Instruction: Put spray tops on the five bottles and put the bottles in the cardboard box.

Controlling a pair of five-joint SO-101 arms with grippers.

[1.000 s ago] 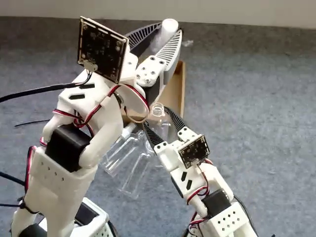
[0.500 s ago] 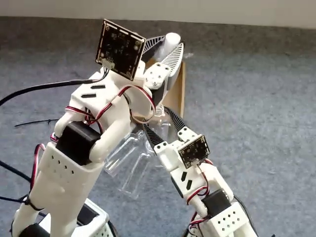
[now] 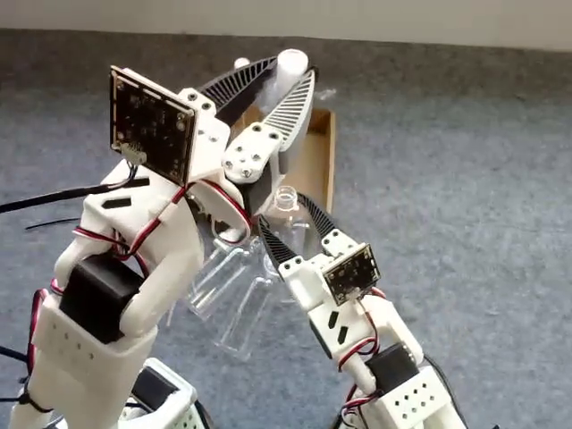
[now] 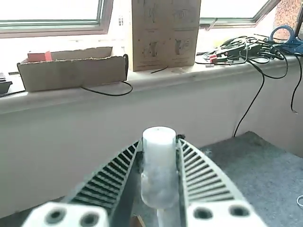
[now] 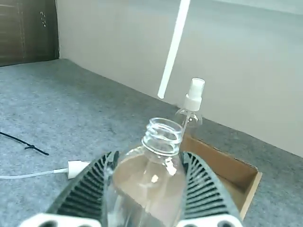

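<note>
the left gripper [image 4: 159, 142] pinches a white plastic spray top [image 4: 159, 156], thin tube [image 5: 173, 47] hanging tilted, tip above the open neck [image 5: 163, 132] of the clear plastic bottle [image 5: 150, 182] that the right gripper [image 5: 149, 158] clamps upright by the brown cardboard box [image 3: 317, 161]

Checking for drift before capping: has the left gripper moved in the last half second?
Yes. The left gripper, holding the spray top, shifted left, away from the cardboard box.

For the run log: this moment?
left gripper: shut on spray top | right gripper: shut on uncapped bottle | capped bottle: at cardboard box
</note>
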